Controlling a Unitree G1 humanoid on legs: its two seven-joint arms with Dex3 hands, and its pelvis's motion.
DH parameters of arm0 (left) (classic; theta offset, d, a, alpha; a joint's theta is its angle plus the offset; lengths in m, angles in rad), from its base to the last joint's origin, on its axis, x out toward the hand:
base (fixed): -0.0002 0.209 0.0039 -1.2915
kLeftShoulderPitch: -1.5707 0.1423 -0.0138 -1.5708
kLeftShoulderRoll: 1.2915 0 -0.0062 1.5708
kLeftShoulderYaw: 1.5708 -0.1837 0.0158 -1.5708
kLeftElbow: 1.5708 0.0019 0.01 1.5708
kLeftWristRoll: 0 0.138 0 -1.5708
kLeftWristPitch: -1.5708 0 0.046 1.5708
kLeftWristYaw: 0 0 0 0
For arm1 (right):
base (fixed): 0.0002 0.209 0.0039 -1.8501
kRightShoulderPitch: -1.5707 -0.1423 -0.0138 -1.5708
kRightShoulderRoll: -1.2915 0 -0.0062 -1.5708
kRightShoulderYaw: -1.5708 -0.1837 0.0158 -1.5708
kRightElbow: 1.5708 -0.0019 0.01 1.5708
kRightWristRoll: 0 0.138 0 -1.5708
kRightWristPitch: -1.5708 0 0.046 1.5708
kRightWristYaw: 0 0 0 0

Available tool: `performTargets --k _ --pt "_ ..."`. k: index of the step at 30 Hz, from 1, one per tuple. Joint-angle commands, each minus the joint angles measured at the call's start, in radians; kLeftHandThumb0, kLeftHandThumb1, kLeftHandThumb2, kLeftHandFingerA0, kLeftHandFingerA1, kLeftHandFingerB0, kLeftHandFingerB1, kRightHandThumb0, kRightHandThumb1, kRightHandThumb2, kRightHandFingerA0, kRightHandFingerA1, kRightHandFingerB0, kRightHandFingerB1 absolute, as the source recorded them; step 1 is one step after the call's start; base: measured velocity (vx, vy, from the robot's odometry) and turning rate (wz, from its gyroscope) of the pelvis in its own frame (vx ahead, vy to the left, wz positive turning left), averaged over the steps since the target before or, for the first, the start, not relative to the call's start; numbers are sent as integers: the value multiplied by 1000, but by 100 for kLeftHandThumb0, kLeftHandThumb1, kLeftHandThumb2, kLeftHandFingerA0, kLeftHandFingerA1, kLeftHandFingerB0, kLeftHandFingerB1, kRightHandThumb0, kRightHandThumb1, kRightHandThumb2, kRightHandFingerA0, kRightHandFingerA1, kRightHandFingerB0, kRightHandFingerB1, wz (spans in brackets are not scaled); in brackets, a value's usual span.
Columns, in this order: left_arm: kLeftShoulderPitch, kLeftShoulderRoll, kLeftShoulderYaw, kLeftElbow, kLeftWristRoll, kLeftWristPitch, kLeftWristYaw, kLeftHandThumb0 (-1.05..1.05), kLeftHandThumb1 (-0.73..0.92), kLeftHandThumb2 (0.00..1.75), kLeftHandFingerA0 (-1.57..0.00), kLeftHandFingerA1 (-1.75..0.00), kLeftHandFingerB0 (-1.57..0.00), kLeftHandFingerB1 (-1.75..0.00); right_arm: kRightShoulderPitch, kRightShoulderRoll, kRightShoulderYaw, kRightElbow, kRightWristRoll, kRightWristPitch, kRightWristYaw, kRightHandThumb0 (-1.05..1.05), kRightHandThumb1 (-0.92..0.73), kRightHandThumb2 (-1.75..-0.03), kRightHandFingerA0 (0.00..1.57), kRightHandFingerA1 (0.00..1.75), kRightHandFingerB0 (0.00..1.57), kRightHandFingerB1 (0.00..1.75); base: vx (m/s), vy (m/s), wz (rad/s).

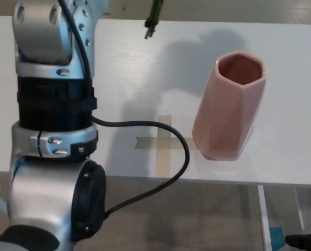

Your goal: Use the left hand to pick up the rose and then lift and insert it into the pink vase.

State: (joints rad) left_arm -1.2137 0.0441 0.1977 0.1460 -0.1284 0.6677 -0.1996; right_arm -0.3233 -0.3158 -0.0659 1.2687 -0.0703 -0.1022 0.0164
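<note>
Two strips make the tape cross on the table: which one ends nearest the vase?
The horizontal strip: its right end runs up to the base of the pink vase. The vertical strip sits left of the vase and runs toward the table's front edge.

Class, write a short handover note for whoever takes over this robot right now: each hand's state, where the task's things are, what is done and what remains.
Left hand: out of frame above the raised silver left arm; whether it is open or shut cannot be seen.
Right hand: not in view.
Rose: only the green stem end shows, hanging above the white table at the top edge; the bloom is out of frame.
Pink faceted ceramic vase: upright, empty, right of the tape cross.
Done: rose lifted off the table.
Left: carry it over the vase's mouth, lower the stem in, release.
</note>
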Motion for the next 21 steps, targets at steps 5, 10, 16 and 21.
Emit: performTargets --k 5,10,16,21 --pt "-35 -34 -14 -46 -71 70 36 -19 82 67 -102 -139 -81 -88 28 -5 -7 8 -1 15 2 -29 -58 -57 61 47 54 43 0 0 0" --pt "-37 -35 -14 -50 -81 77 46 -19 82 67 -102 -139 -81 -88 28 -5 -7 7 -1 16 1 -29 -58 -57 61 47 54 43 0 0 0" --pt "-37 -32 -18 -51 -90 80 52 -19 82 67 -102 -139 -81 -88 28 -5 -7 7 -2 16 1 -29 -58 -57 61 47 54 43 0 0 0" --pt "-36 -29 -21 -51 -95 80 56 -19 82 67 -102 -139 -81 -88 28 -5 -7 7 -2 16 1 -29 -58 -57 61 47 54 43 0 0 0"
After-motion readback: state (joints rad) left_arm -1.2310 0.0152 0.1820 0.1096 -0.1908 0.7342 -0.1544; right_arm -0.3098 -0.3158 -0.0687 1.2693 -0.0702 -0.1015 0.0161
